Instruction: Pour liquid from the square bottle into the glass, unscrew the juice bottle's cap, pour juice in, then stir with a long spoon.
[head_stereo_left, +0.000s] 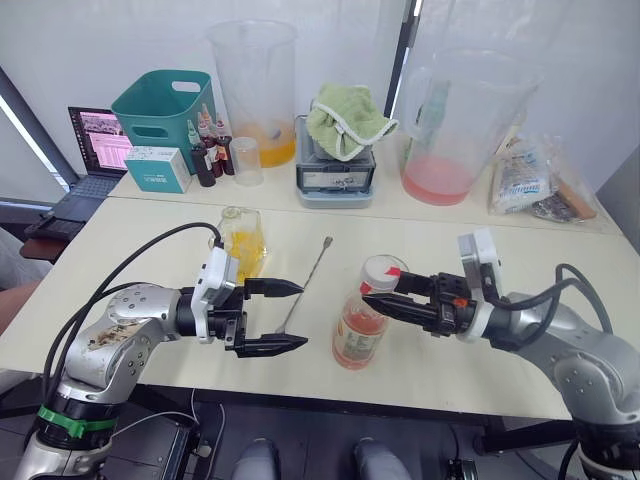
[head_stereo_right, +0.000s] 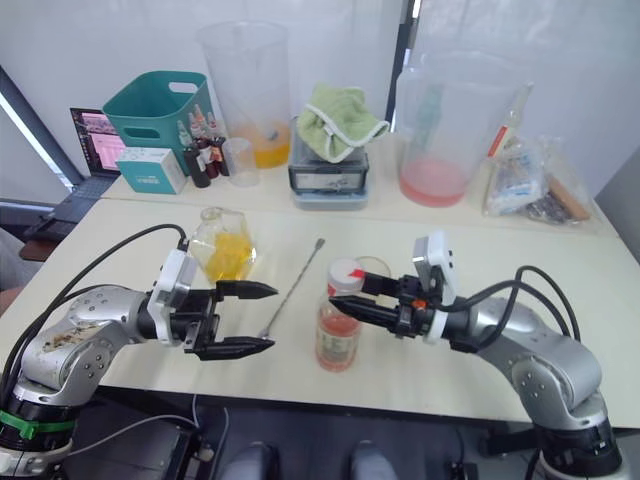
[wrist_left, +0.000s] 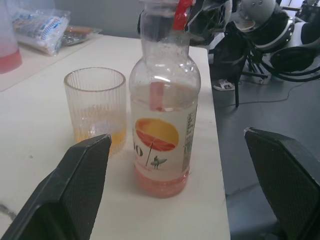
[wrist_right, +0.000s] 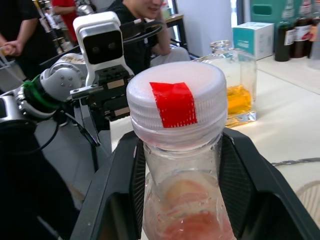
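The juice bottle (head_stereo_left: 360, 325) stands upright near the front edge of the table (head_stereo_left: 150, 225), its neck between the two black fingers of the right gripper (head_stereo_left: 383, 291), just under the juice bottle's cap (head_stereo_left: 384, 270). In the right wrist view the fingers (wrist_right: 125, 190) flank the neck closely, but whether they press on it cannot be told. The cap is white and ribbed, with a red patch on top, and sits on the bottle. The bottle is clear plastic with a white label bearing an orange fruit picture and pinkish drink in its lower part.

The left gripper (head_stereo_left: 285, 316) hovers to the bottle's left, spread wide and holding nothing, its fingers pointing at the bottle.

The glass (wrist_left: 97, 110), ribbed and clear with a little yellow-orange liquid at the bottom, stands just behind the bottle. The long spoon (head_stereo_left: 305, 285) lies flat between the grippers, running from near the left gripper's fingers away toward the back of the table. The square bottle (head_stereo_left: 242, 243) stands upright behind the left gripper, holding yellow liquid.
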